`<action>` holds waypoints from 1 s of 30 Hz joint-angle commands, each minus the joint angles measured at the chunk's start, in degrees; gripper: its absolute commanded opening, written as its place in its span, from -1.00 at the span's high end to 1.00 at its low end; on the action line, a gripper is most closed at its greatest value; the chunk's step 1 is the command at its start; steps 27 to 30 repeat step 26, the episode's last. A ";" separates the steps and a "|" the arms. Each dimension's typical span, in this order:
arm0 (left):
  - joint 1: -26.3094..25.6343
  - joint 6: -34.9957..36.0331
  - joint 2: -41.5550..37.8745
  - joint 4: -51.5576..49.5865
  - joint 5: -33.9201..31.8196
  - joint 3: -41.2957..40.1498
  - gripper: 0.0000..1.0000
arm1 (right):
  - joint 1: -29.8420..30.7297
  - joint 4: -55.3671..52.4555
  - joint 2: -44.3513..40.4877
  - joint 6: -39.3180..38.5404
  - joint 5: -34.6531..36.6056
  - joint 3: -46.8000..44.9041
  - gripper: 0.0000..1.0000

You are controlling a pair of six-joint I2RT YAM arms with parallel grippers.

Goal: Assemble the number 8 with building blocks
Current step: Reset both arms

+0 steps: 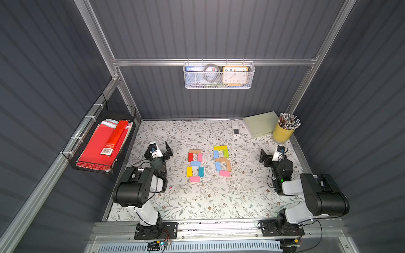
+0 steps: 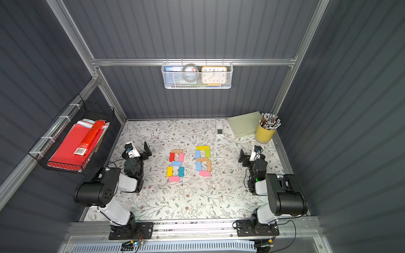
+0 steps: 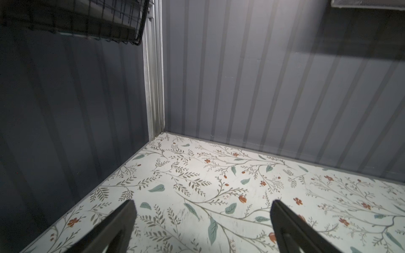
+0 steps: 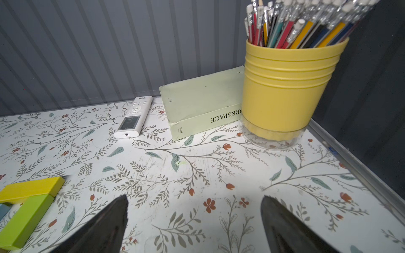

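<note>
Wide open and empty, left gripper and right gripper, apart at the two sides of the floral table. Between them, flat on it, number 8 of building blocks (a second such figure just beside).

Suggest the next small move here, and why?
Probably bring the right gripper over to square the tan middle block of the right 8: it looks tilted, while the left 8 looks tidy. Both figures have closed loops, and the left gripper and the right one are open, empty and off to the sides. If that tilt is acceptable, leave both parked.
</note>
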 commanded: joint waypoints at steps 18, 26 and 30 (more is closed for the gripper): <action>0.69 0.49 0.30 3.64 1.84 -0.58 -0.99 | -0.24 -0.43 -0.43 -0.38 -0.42 1.29 -0.98; 0.69 0.53 0.25 3.64 1.85 -0.54 -0.99 | -0.29 -0.57 -0.51 -0.38 -0.33 1.29 -0.98; 0.69 0.53 0.25 3.64 1.85 -0.54 -0.99 | -0.29 -0.57 -0.51 -0.38 -0.33 1.29 -0.98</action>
